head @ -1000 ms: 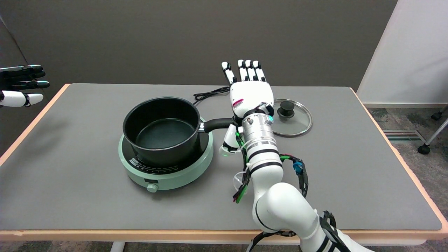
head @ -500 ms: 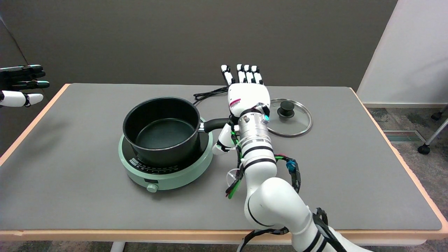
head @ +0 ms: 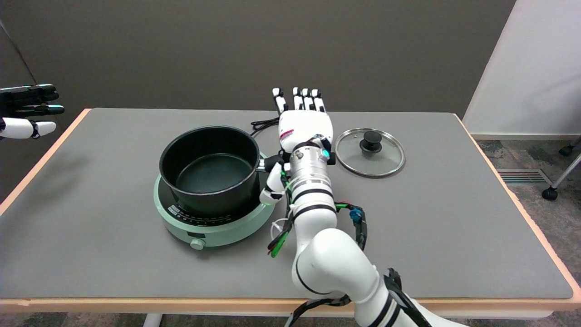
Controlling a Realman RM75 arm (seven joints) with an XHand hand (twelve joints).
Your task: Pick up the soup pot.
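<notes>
In the head view, the black round soup pot [head: 209,169] with a dark non-stick inside is standing on a pale green round induction cooker [head: 213,210], a little left of the middle of the grey tabletop [head: 454,236]. The pot's black handle [head: 271,161] is pointing toward 3 o'clock, and only its first part is showing, because the rest is hidden behind the wrist.

The right hand [head: 302,127] is lying flat over the handle, palm down, with the fingers [head: 303,97] stretched straight toward 12 o'clock and spread a little. The thumb [head: 272,184] is hanging down at the 9 o'clock side of the wrist, just beside the cooker's rim. The hand is released and is grasping nothing; whether it is touching the handle I cannot tell.

At 3 o'clock from the hand, a round glass lid [head: 370,152] with a metal rim and a black knob is lying flat on the tabletop, near the wrist. A black power cord [head: 263,123] is lying behind the pot, at about 1 o'clock from it.
</notes>
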